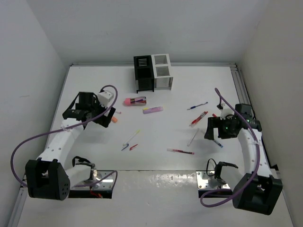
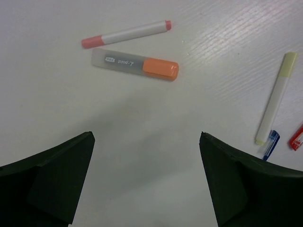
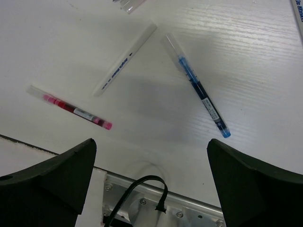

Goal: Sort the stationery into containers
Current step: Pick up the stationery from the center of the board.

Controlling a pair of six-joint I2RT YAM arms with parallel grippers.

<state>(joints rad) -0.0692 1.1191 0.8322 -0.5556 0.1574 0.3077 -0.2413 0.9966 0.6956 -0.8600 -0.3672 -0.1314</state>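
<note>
Left fingers (image 2: pixel 47 184) and right fingers (image 3: pixel 47 189) stand spread, empty. Stationery (image 1: pixel 153 109) lies scattered on the tabletop (image 1: pixel 161 130), an orange-capped highlighter (image 2: pixel 137 65) just ahead of the left pair; light, stiff, likely slick, it should be pinched mid-barrel, across its width

a white table (image 1: pixel 161 130) sits boxed in by plain white walls (image 1: pixel 142 23) on 3 sides, evenly lit.
</note>
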